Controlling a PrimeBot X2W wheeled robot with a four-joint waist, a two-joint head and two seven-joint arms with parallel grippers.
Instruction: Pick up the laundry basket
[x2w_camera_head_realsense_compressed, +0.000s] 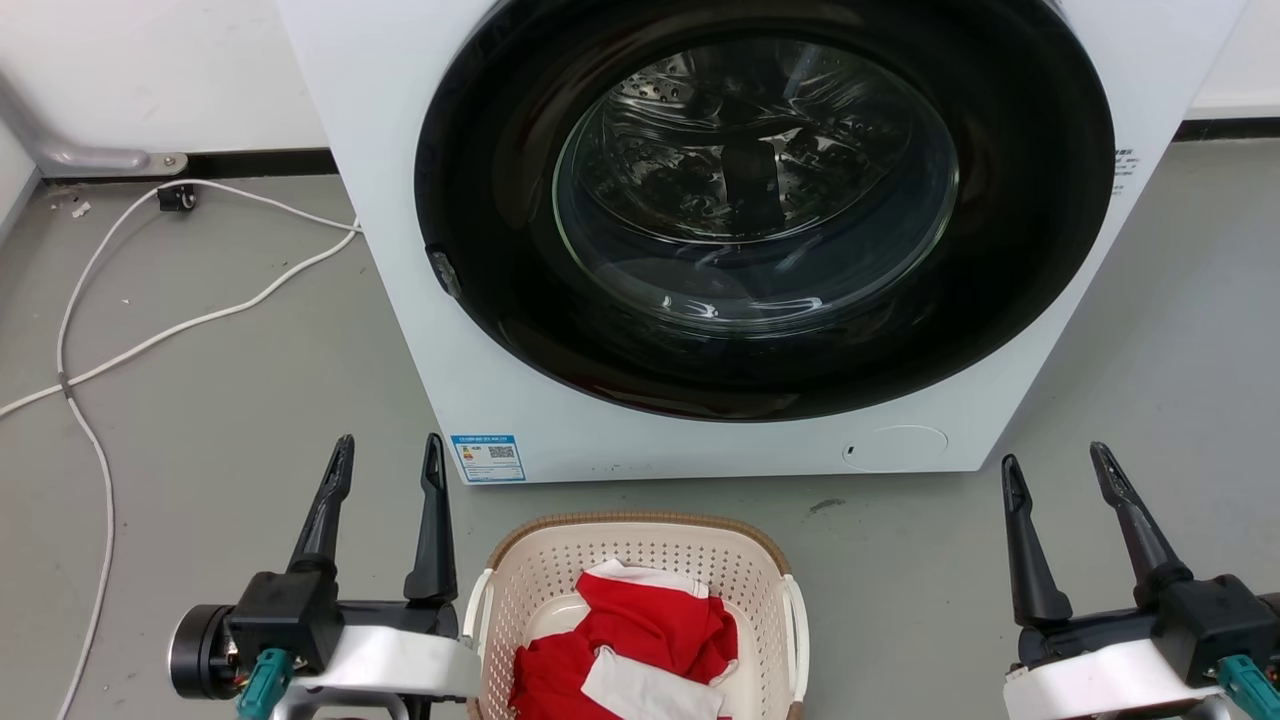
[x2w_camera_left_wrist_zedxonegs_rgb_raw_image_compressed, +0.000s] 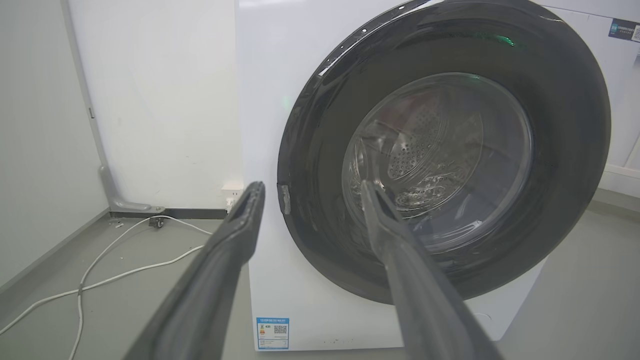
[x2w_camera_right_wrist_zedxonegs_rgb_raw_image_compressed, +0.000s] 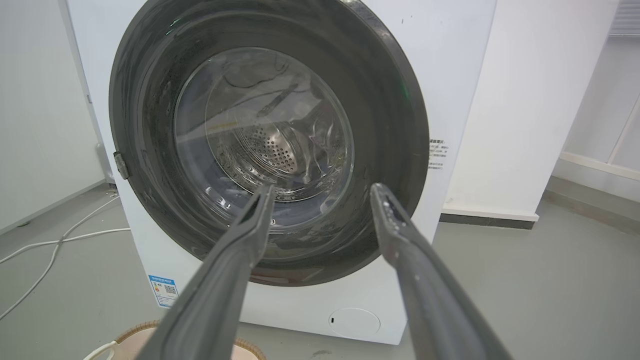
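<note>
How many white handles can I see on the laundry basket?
2. The left handle sits on the left wall of the laundry basket; the right handle sits on its right wall. The basket's near end is out of frame, so more could be hidden.

- laundry basket (x2w_camera_head_realsense_compressed: 530, 580): matt cream plastic, perforated walls; brown woven-look rim.
- clothes (x2w_camera_head_realsense_compressed: 650, 625) in it: soft red and white cloth.
- washing machine (x2w_camera_head_realsense_compressed: 380, 150): smooth glossy white body; door (x2w_camera_head_realsense_compressed: 1030, 200) glossy dark ring, clear glass; drum (x2w_camera_right_wrist_zedxonegs_rgb_raw_image_compressed: 272, 145) shiny perforated metal.
- floor (x2w_camera_head_realsense_compressed: 250, 420): smooth matt grey.
- cable (x2w_camera_head_realsense_compressed: 190, 323): smooth white.
- left gripper (x2w_camera_head_realsense_compressed: 389, 442): matt dark fingers (x2w_camera_left_wrist_zedxonegs_rgb_raw_image_compressed: 215, 280).
</note>
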